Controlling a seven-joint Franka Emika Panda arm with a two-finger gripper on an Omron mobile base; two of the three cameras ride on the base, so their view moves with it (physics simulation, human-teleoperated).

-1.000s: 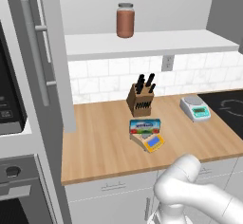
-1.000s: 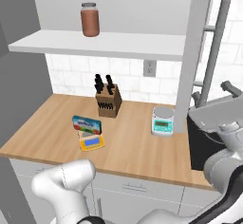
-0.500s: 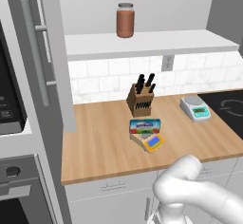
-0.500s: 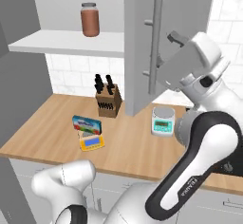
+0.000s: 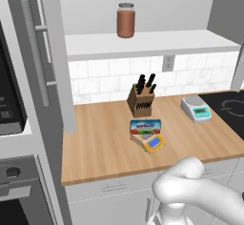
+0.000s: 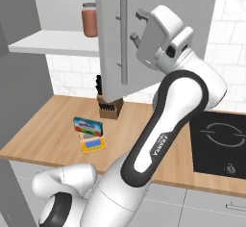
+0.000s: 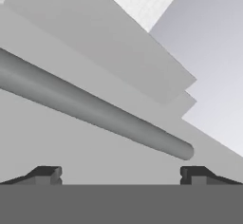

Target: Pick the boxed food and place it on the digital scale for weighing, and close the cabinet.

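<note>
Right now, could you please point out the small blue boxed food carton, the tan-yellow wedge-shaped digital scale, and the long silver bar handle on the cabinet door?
blue boxed food carton (image 5: 145, 126): left base view, front label face.
tan-yellow digital scale (image 6: 93, 145): right base view, blue display panel.
silver bar handle (image 6: 124, 38): right base view, middle of the bar.

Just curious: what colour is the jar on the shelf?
Reddish-brown jar with a grey lid, clearest in the left base view.

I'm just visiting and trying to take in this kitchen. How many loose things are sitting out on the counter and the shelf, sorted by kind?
Scales: 2, tan one and white one
Food boxes: 1, blue carton lying on the tan scale
Knife blocks: 1
Jars: 1, brown, on the shelf
Total: 5
</note>
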